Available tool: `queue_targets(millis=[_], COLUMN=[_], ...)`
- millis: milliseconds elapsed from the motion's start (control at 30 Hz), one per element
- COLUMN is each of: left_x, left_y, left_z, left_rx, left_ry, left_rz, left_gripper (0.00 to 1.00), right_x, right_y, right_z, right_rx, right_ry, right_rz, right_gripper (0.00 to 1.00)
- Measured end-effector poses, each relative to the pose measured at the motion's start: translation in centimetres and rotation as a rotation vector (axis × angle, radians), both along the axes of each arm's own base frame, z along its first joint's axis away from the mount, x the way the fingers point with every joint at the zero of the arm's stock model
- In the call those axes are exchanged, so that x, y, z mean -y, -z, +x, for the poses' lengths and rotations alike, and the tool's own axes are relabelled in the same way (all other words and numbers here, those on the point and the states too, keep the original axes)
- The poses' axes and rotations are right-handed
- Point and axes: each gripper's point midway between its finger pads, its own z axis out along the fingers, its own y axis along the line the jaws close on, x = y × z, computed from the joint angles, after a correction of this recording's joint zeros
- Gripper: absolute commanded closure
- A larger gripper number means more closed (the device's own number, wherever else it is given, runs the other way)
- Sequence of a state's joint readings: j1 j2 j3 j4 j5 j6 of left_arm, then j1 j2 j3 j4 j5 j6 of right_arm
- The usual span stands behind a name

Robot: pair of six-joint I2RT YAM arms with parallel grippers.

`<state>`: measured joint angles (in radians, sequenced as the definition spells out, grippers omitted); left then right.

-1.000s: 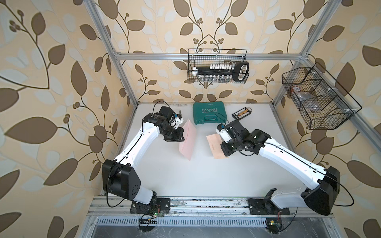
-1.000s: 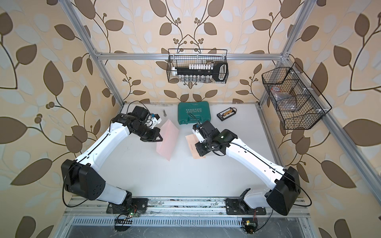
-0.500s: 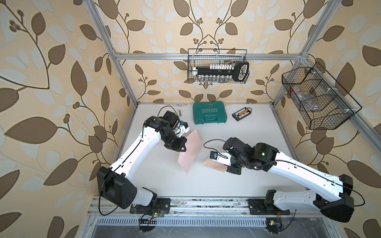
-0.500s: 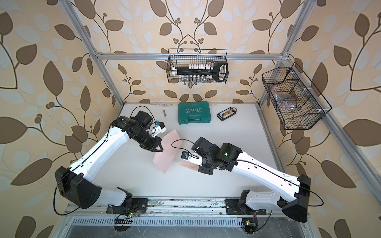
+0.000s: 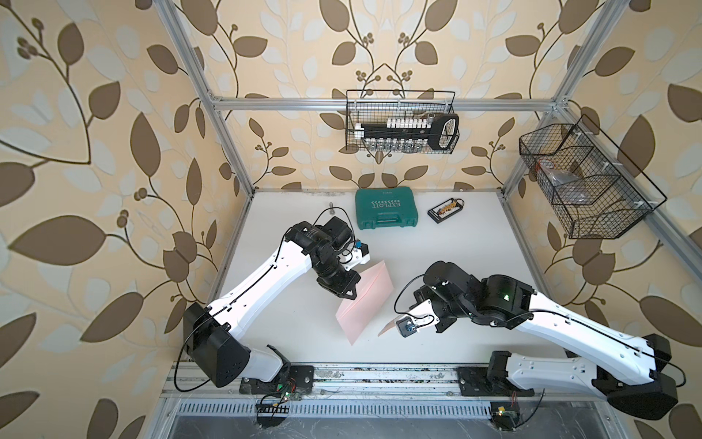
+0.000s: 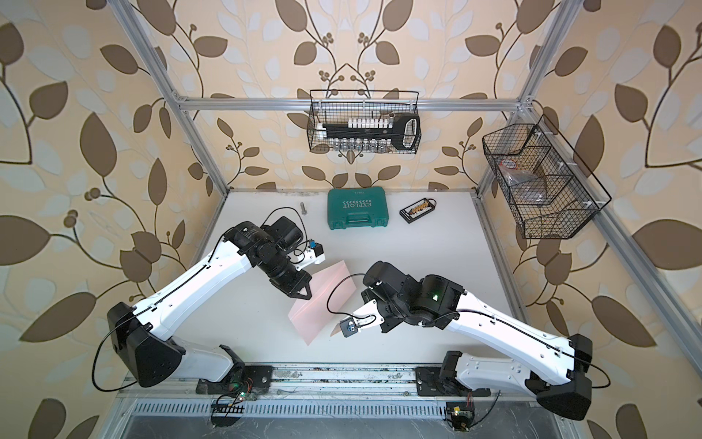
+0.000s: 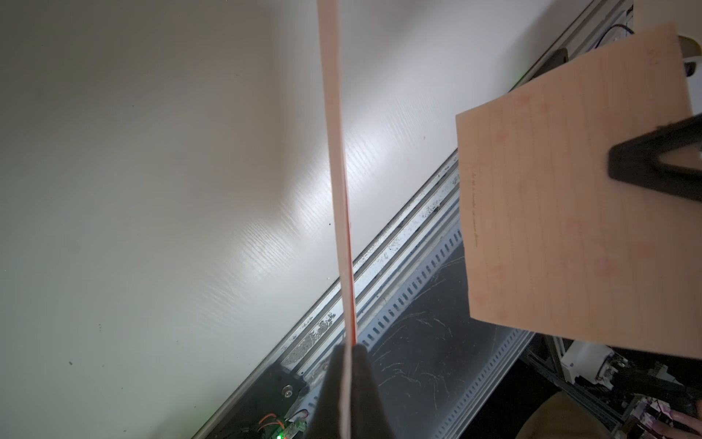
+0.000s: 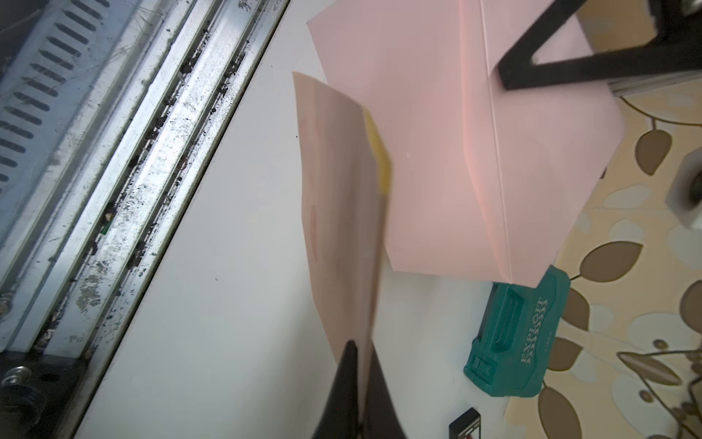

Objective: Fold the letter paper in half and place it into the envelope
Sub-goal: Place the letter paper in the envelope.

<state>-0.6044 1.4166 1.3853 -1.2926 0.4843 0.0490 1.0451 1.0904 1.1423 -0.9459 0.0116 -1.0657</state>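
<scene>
Top views: the envelope (image 5: pixel 366 300), pink, is held off the table (image 5: pixel 296 334) over its middle, somewhat nearer the front edge. Its long axis runs back to front, leaning toward the left edge at the near end, and its lowest corner points at the front edge. The left gripper (image 5: pixel 349 293) has its fingers closed on the envelope's left long side, as also seen in (image 6: pixel 305 294). Of the letter paper (image 5: pixel 386 329), only a narrow tan sliver shows. It projects from under the right arm's wrist toward the envelope's near end, just beside it, with a strip of table between them. A green case (image 5: pixel 386 208) lies by the back edge. Left wrist view: the envelope (image 7: pixel 336 152) is seen edge-on as a thin strip running straight out from the pinched fingers (image 7: pixel 330 395). The letter paper (image 7: pixel 569 213) is apart from it, its faintly ruled face toward the camera, pinched by the right gripper (image 7: pixel 623 167). Right wrist view: the right gripper's fingers (image 8: pixel 343 387) are shut on the letter paper (image 8: pixel 338 228). The sheet is doubled, with a yellow inner face showing at the far edge, and it points straight away toward the envelope (image 8: pixel 456 152). The two overlap in this view; whether they touch cannot be told.
</scene>
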Motion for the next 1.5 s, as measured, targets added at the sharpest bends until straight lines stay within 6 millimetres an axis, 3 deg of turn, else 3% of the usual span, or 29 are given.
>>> queue_targets(millis=[333,767,1033,1500], left_x=[1.2,2.1,2.2,2.8], left_y=[1.1,0.9,1.0,0.0], left_z=[-0.4,-0.5,-0.6,-0.7], left_rx=[-0.06,-0.066,-0.08,-0.088], left_ry=[0.045,0.068,0.07,0.074], left_rz=[0.035,0.031,0.03,-0.007], left_gripper=[1.0,1.0,1.0,1.0], right_x=[-3.6,-7.5,-8.3,-8.4], right_y=[-1.4,-4.0,-4.9,-2.9], right_z=[0.6,1.8,2.2,2.6], right_rx=[0.088,0.172,0.205,0.198], right_ry=[-0.155,-0.216,-0.217,-0.197], right_rz=[0.075,0.213,0.261,0.248], right_gripper=[1.0,1.0,1.0,1.0])
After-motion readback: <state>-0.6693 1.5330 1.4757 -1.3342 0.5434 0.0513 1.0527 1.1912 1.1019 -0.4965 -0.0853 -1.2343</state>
